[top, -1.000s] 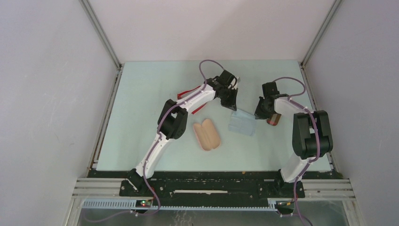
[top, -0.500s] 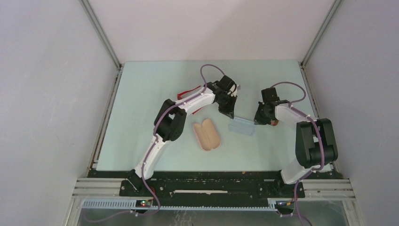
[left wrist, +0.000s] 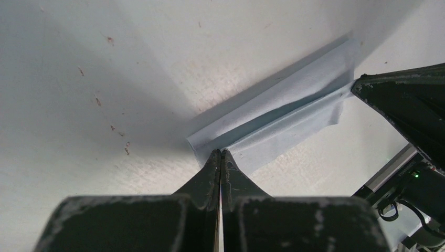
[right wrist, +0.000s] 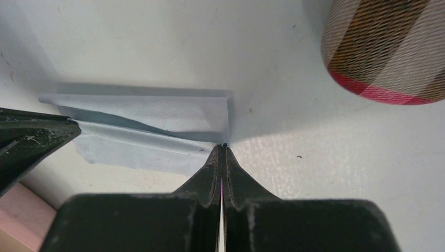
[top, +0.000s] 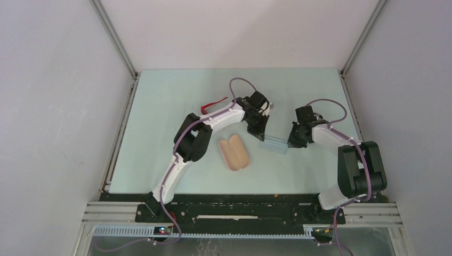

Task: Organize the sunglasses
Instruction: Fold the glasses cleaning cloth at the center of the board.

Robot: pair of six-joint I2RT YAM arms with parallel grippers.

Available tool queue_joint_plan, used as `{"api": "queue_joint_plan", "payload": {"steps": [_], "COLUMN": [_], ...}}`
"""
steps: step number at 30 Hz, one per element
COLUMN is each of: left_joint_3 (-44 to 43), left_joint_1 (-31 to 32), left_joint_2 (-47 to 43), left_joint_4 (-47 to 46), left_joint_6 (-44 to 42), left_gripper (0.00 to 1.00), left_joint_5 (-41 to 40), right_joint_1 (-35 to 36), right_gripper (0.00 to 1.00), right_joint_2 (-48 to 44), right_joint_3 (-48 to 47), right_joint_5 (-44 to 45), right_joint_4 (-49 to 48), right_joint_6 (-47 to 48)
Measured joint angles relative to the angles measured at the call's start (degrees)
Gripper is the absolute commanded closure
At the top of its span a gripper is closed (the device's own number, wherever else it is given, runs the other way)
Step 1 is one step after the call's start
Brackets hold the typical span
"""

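One pair of sunglasses shows, the red sunglasses (top: 212, 104), lying on the table (top: 154, 138) at the far left of the group. Only a red arm and part of the frame can be seen, because the left arm crosses over the rest. No gripper touches them.

Right of the left arm's elbow, nearer the bases, lies the pink case (top: 235, 152). It is open, with its two oblong halves side by side, and nothing can be seen in it.

Just right of the case and a little farther back, the left gripper (top: 261, 138) points down at the table. Its wrist view shows the jaws pressed together with no gap, and the tips pinch the far left corner of the cloth (top: 273, 144).

The cloth is pale blue and folded into a narrow strip that runs between the two grippers. In the left wrist view its top layer is doubled back along a crease and the lower layer sticks out beneath. Its far end reaches the dark fingers of the other gripper.

At the strip's right end the right gripper (top: 291, 144) also points down. Its wrist view shows both fingers closed tight against each other, and the tips nip the cloth's corner where the fold ends.

Farthest right is the plaid case (right wrist: 385, 47), seen best in the right wrist view. Its rounded end, brown and cream with a pink band, lies on the table beyond the cloth and apart from it. In the top view the right arm hides most of it.
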State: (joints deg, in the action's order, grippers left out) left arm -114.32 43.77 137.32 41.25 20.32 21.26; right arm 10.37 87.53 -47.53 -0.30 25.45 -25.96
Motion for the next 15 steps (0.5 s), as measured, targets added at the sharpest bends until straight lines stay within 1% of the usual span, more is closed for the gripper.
{"api": "queue_joint_plan", "payload": {"steps": [11, 15], "left_joint_3": [1.95, 4.35], "left_joint_1": [0.00, 0.00], "left_joint_2": [-2.01, -3.48], "left_joint_4": [-0.42, -1.51], "left_joint_6": [-0.02, 0.04], "left_gripper": [1.00, 1.00], "left_joint_5": [-0.26, -0.11], "right_joint_1": [1.36, 1.75], "right_gripper": [1.00, 1.00], "right_joint_2": [-1.70, -1.73], "right_joint_3": [1.14, 1.14], "right_joint_5": [0.28, 0.33], "right_joint_4": [0.02, 0.00], "right_joint_6": [-0.15, -0.15]}}
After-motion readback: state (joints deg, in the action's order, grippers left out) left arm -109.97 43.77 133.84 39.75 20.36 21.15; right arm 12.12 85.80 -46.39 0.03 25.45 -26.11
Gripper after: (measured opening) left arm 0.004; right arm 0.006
